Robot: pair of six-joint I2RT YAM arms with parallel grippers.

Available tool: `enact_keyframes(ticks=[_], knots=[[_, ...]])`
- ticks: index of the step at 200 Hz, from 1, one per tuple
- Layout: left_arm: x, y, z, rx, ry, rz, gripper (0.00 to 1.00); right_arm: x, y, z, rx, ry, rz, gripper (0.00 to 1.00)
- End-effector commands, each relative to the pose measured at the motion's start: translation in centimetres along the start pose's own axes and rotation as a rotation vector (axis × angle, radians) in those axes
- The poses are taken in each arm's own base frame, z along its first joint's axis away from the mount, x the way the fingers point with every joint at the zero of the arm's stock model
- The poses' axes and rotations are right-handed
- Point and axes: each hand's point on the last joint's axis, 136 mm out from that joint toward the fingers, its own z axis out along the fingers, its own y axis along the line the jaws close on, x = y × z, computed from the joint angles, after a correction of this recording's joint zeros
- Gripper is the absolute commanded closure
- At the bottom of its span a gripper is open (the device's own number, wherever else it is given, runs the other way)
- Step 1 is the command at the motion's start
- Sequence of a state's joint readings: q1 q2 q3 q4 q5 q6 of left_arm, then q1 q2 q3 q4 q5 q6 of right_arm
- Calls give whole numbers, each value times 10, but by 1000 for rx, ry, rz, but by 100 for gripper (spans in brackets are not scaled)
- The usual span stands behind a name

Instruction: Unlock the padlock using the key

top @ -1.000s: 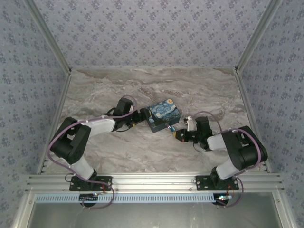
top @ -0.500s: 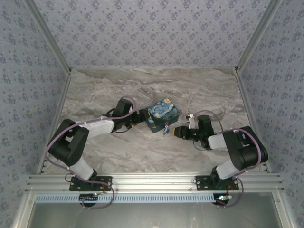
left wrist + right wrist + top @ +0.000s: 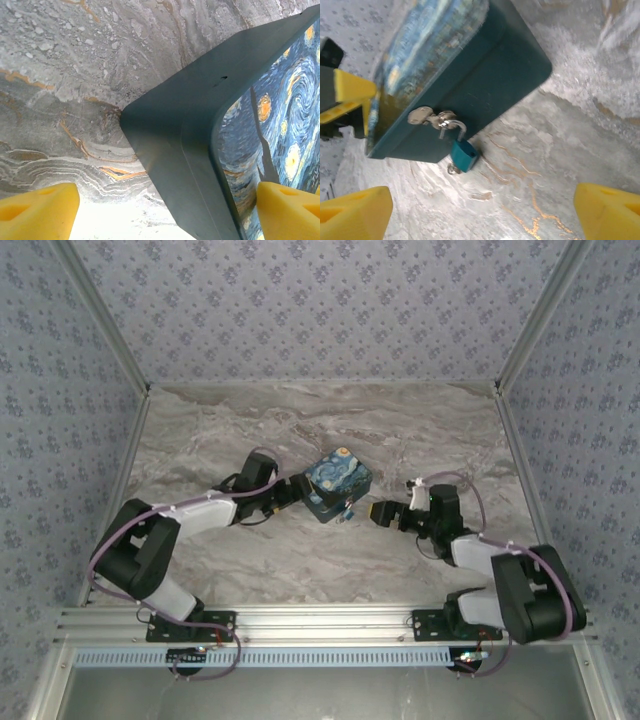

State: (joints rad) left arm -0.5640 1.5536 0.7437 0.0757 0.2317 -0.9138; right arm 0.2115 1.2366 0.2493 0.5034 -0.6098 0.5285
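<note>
Both claws stand spread: the right claw (image 3: 480, 215) is empty, the tiny blue-bodied padlock (image 3: 464, 154) hanging ahead between its pads, small silvery key (image 3: 452, 168) apparently under it; the left claw (image 3: 160, 215) straddles the blue-and-yellow painting-print box (image 3: 190, 150) corner. Light, slippery, likely to swing: pinch the key's head

Grey-veined marble tabletop (image 3: 250, 550), blue floral-patterned walls (image 3: 320, 310), aluminium frame rail (image 3: 320, 625) along near edge

I see my right gripper (image 3: 482, 217) with its yellow foam fingertips (image 3: 355, 210) wide apart, holding nothing. Ahead, the tiny blue-bodied padlock (image 3: 464, 155) hangs by its thin silvery shackle (image 3: 461, 128) from the silvery hasp (image 3: 426, 116) of the dark teal painting-print box (image 3: 485, 75), over the grey marbled tabletop (image 3: 560, 140).
</note>
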Motion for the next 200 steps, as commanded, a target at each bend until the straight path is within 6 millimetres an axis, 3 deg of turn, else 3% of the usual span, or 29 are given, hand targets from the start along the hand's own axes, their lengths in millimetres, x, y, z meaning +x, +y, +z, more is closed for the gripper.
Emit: enact_keyframes(ticks=[1, 37, 102, 151, 200], knots=[[35, 53, 0, -196, 91, -36, 11, -10, 1, -14, 32, -77, 5, 0], [35, 51, -3, -192, 78, -36, 11, -22, 15, -30, 2, -149, 8, 0], [38, 43, -6, -180, 66, -31, 11, -20, 28, -29, -84, -139, 50, 0], [42, 39, -4, -171, 65, -27, 11, -25, 34, -20, -125, -142, 43, 1], [43, 38, -4, -169, 61, -25, 11, -26, 38, 2, -159, -127, 29, 0]])
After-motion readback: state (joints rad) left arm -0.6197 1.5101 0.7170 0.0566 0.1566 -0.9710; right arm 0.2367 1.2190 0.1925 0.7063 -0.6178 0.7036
